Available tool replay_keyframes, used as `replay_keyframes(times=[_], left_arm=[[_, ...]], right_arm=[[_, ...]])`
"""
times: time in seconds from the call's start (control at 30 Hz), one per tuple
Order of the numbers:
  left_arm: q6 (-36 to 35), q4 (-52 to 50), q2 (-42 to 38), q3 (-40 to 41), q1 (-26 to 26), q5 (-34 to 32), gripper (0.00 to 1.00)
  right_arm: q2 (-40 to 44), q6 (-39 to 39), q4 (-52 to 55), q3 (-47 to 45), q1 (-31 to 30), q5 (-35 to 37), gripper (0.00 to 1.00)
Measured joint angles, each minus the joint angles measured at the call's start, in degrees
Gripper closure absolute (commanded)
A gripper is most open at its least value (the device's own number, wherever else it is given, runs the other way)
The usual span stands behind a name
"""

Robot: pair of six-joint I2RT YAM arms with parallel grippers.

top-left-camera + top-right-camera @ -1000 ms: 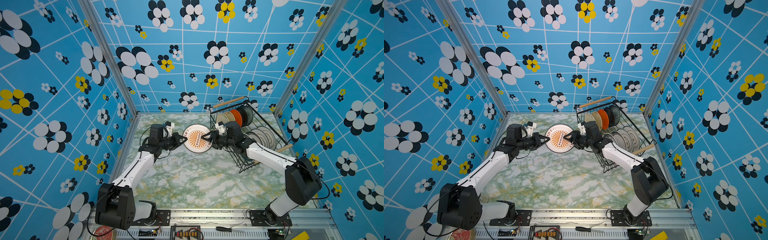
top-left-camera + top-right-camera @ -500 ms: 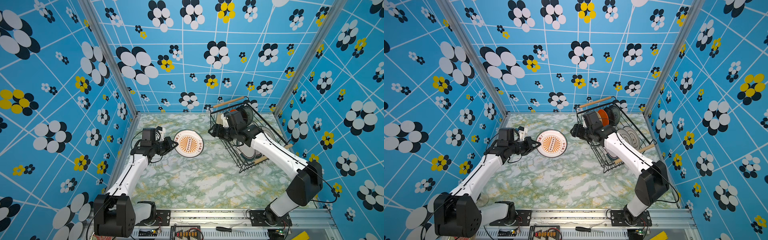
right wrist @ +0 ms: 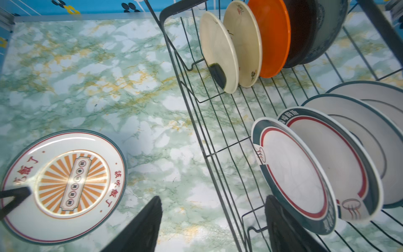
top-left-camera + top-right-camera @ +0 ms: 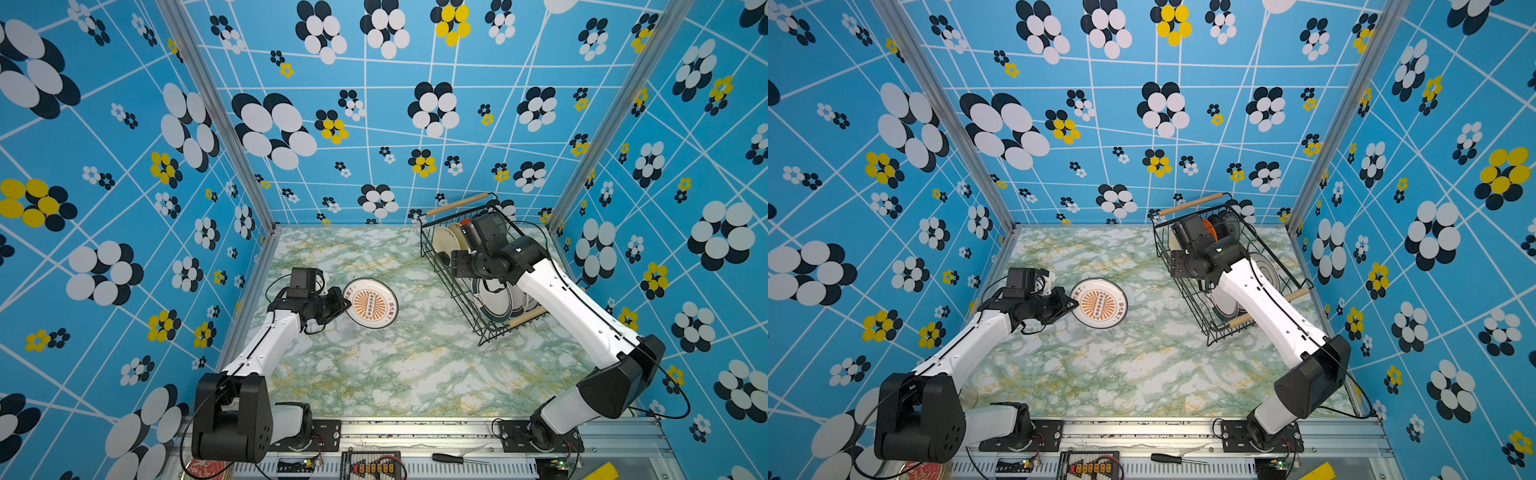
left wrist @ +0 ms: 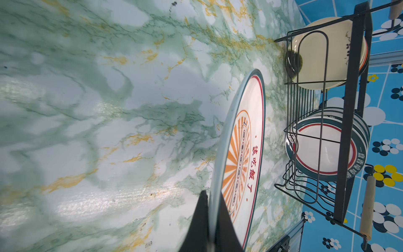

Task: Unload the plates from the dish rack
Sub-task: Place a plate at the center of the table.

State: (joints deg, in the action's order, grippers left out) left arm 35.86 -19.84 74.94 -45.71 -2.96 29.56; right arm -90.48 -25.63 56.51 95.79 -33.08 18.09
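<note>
Now left gripper (image 4: 348,305) has carried the plate (image 4: 371,303) leftward — right gripper (image 3: 213,199) withdrawn.

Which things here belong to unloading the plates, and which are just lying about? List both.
Job:
- sunburst plate, pinched at its rim by the left gripper
- dish rack
- small plates and rimmed plates standing in it
- right gripper, open over the rack's edge

Lying about:
- screwdriver
- red lid, partly cut off by the frame edge
</note>
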Motion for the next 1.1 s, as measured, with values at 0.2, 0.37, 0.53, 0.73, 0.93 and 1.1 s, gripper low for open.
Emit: replay_keyframes(times=[0.2,0.37,0.53,0.73,0.93,1.1], left_arm=[[-0.6,1.7,3.2,1.1,0.0,-1.9,1.00],[-0.7,3.8,3.6,2.4,0.0,-2.4,1.00],[-1.5,4.7,3.7,3.6,0.3,-3.5,1.00],[-1.9,5.8,4.7,4.5,0.7,-3.6,1.00],[-2.5,6.6,5.3,4.5,1.2,-3.5,1.00],[-2.9,7.6,5.3,5.4,2.7,-3.0,1.00]], right_arm=[[0.0,1.7,2.2,0.0,1.4,2.7,0.22],[-0.1,3.5,3.0,0.0,3.0,2.6,0.22],[-0.9,5.0,3.0,0.0,4.8,1.7,0.22],[-1.5,6.9,3.0,-0.4,6.3,-0.5,0.22],[-2.4,8.2,3.0,-0.5,7.0,-2.6,0.22],[-3.3,9.5,3.1,-0.5,7.1,-3.4,0.23]])
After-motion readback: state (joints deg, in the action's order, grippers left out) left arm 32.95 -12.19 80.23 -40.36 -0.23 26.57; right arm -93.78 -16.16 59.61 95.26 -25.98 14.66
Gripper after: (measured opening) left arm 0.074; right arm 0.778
